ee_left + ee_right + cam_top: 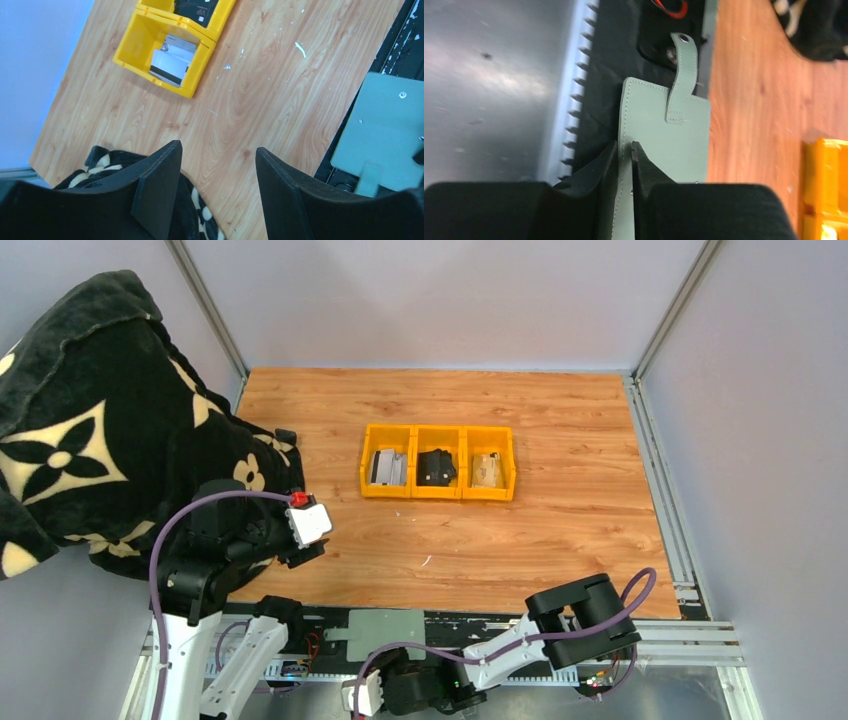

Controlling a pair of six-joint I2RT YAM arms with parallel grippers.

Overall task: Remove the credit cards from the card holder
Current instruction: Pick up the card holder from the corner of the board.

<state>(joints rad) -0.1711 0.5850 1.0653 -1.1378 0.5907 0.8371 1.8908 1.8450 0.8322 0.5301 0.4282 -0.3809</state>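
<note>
We find the small sage grey-green soft card holder (pixel 385 625) lying flat at the near edge of the wood-grain table (pixel 560 530), mostly over the dark strip between the two arm bases. Its narrow closing tab (pixel 684 75) sticks out from one edge, with a snap stud at the tip.

The right gripper (pixel 625 146) is low at that strip. In the right wrist view its fingers are clenched on one edge of the card holder, with only the thin material between them.

The left gripper (pixel 217 147) hangs above the left part of the table, beside a black blanket with cream flower motifs (pixel 90 420). Its fingers stand released and apart, with nothing between them.

Well apart from both grippers, at mid-table, we see a yellow three-compartment plastic tray (pixel 437 496).
- Left compartment: a pale grey-silver flat card with a dark stripe (pixel 388 467).
- Middle compartment: a dark item (pixel 436 467) that we cannot identify.
- Right compartment: a tan-gold flat card (pixel 488 470).

We cannot tell whether any card is inside the card holder.
</note>
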